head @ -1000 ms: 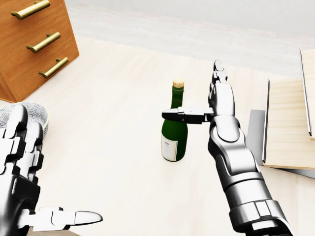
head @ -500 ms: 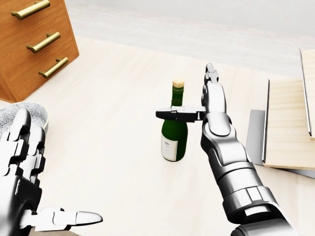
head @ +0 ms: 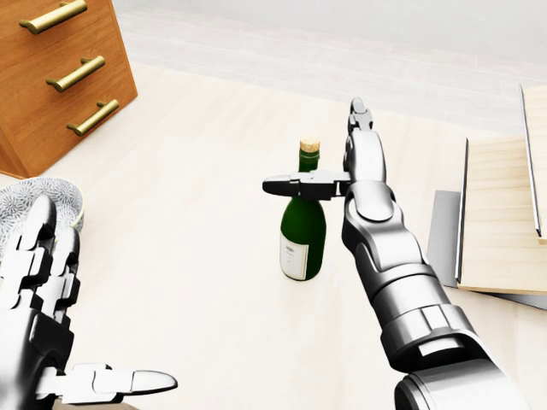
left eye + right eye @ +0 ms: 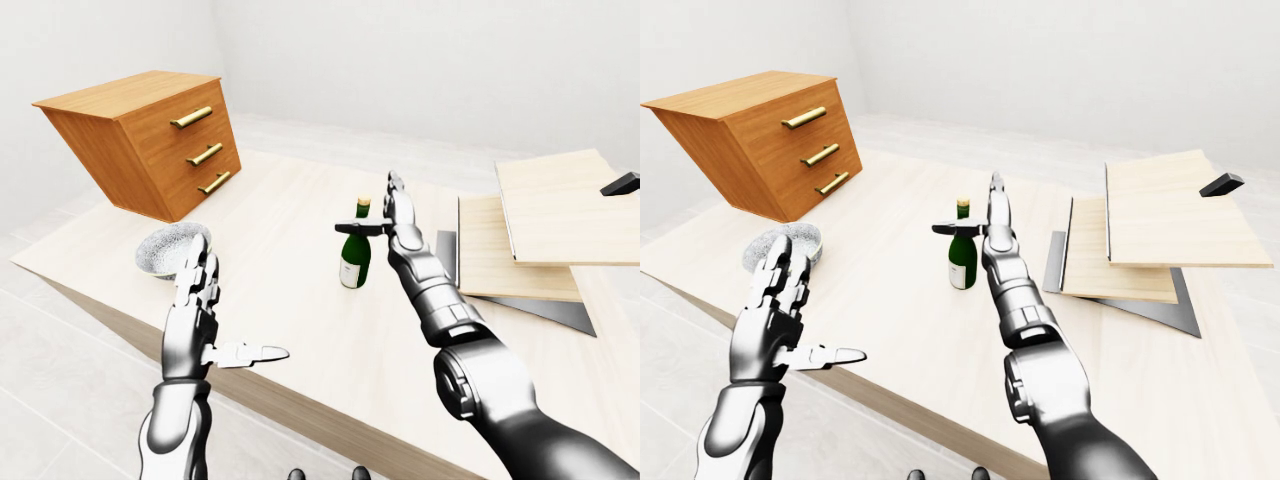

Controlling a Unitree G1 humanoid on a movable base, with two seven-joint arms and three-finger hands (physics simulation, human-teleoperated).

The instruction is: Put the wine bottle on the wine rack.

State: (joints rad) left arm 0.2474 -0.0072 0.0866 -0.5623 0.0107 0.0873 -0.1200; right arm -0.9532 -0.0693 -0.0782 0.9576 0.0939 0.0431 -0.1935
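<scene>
A green wine bottle [image 3: 302, 231] with a cork and a pale label stands upright on the light wooden table [image 3: 197, 213], near the middle of the head view. The right hand [image 3: 329, 166] is spread open beside the bottle's neck: its long fingers point toward the top of the frame just right of the bottle, and its thumb [image 3: 295, 184] reaches leftward across the neck, but the fingers are not closed round the bottle and whether the thumb touches the glass cannot be told. The left hand [image 3: 47, 316] is at the lower left of the frame, open with fingers straight and thumb out to the right, holding nothing. A wooden chest of drawers [image 4: 150, 140] with brass handles sits at the upper left, a patterned bowl [image 4: 172, 248] lies below it, and the wine rack [image 4: 535, 235] of flat wooden boards stands at the right.
</scene>
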